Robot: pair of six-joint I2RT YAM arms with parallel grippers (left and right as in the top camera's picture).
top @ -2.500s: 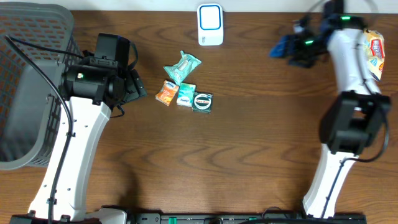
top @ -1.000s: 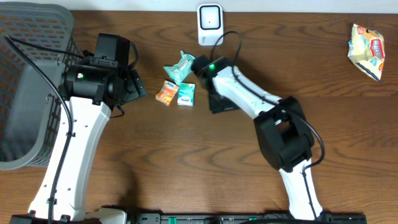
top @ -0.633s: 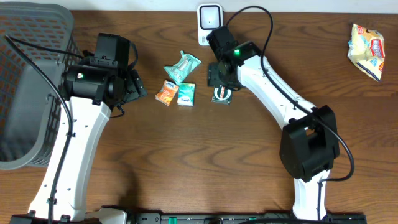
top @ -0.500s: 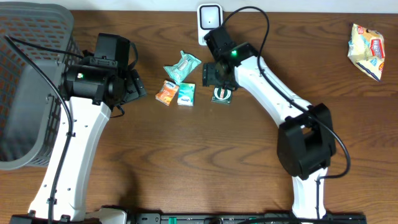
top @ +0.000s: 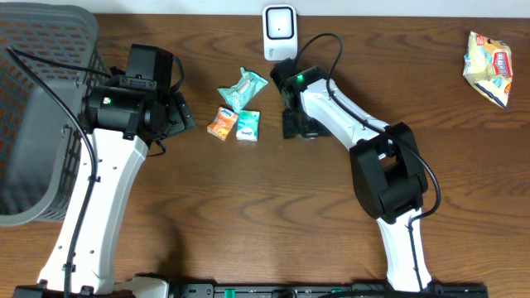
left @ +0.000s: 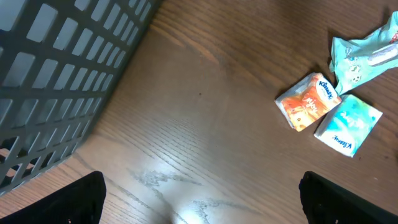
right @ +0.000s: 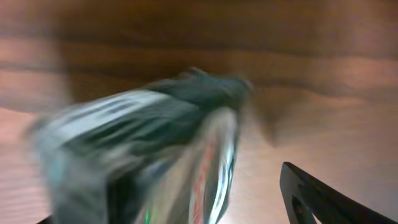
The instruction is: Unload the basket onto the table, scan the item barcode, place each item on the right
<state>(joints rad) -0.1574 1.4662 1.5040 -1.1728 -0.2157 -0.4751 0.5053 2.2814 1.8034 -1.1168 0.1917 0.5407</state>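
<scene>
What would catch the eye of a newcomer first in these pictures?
The white right arm bends across the middle of the table, its gripper close over a dark packet that shows blurred in the wrist view. A big grey basket fills the left edge, and a white scanner stands at the far edge.
</scene>
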